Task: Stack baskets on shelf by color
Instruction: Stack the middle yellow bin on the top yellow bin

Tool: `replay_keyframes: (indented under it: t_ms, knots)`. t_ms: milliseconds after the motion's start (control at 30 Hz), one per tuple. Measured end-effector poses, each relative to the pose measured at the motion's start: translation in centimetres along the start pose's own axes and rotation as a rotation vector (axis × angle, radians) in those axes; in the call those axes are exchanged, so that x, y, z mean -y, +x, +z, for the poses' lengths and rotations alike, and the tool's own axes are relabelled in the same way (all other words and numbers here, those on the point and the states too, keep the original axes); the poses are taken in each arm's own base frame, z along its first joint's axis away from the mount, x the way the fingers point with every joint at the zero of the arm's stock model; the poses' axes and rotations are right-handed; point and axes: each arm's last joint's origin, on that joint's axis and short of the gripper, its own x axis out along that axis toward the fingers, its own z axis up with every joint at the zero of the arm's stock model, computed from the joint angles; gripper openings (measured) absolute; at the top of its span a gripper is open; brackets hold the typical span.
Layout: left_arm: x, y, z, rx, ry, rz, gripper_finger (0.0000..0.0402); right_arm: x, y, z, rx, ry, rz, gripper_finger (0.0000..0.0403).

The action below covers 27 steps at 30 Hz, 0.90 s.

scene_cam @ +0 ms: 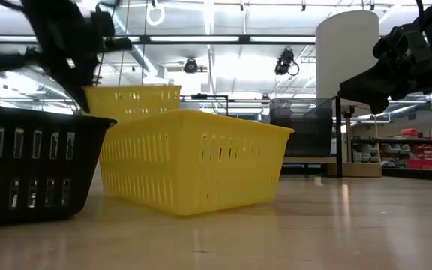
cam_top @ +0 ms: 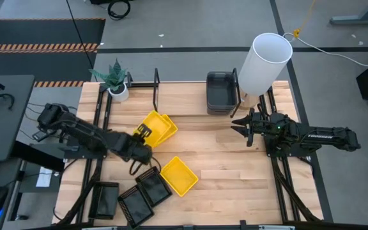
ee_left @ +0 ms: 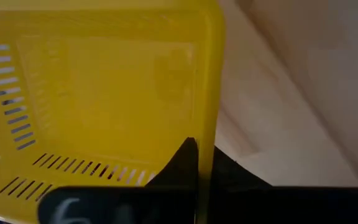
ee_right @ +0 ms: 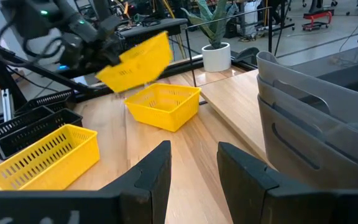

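My left gripper (cam_top: 144, 133) is shut on a yellow basket (cam_top: 153, 122), which it holds in the air just over a second yellow basket (cam_top: 166, 130) standing on the table; the right wrist view shows the held basket (ee_right: 135, 59) tilted above the standing one (ee_right: 163, 106). A third yellow basket (cam_top: 179, 176) stands nearer the near edge. Three black baskets (cam_top: 136, 198) sit by the near-left corner. Smoky grey baskets (cam_top: 221, 92) are stacked on the shelf (cam_top: 184, 99). My right gripper (cam_top: 238, 126) hovers open, right of centre, touching nothing. My left gripper holds the yellow basket by one wall at its rim (ee_left: 207, 118), one finger (ee_left: 185, 155) inside the basket and the other outside. It comes from the table's left side. The basket is lifted clear and tilted, above the other yellow basket.
A tall white cylinder (cam_top: 264, 64) stands at the far right by the grey stack. A potted plant (cam_top: 115, 80) sits at the far left. Black upright bars (cam_top: 156, 83) frame the shelf. Bare tabletop lies between the two grippers (cam_top: 203, 137).
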Motion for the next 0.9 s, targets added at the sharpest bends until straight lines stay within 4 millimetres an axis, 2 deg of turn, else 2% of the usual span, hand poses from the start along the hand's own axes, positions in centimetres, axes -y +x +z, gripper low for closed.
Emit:
replay_keyframes:
  t_ms: [200, 333, 433, 633, 767, 900]
  knots:
    - [-1.8, 2.4, -0.6, -0.012, 0.102, 0.035, 0.0002, 0.0, 0.0, 0.0, 0.0, 0.0, 0.001, 0.0135]
    - [-2.8, 3.4, -1.5, 0.02, 0.067, -0.081, 0.0009, 0.0, 0.0, 0.0, 0.0, 0.0, 0.001, 0.0135]
    - [-3.2, 3.8, -1.9, 0.046, 0.038, -0.135, 0.0016, 0.0, 0.0, 0.0, 0.0, 0.0, 0.0, 0.0135]
    - [-3.2, 3.8, -1.6, 0.111, 0.088, -0.171, 0.0022, 0.0, 0.0, 0.0, 0.0, 0.0, 0.0, 0.0135]
    - [-3.2, 3.8, -1.6, 0.121, 0.094, -0.186, 0.0047, 0.0, 0.0, 0.0, 0.0, 0.0, 0.0, 0.0135]
    - [-3.2, 3.8, -1.5, 0.122, 0.08, -0.18, 0.0093, 0.0, 0.0, 0.0, 0.0, 0.0, 0.0, 0.0135]
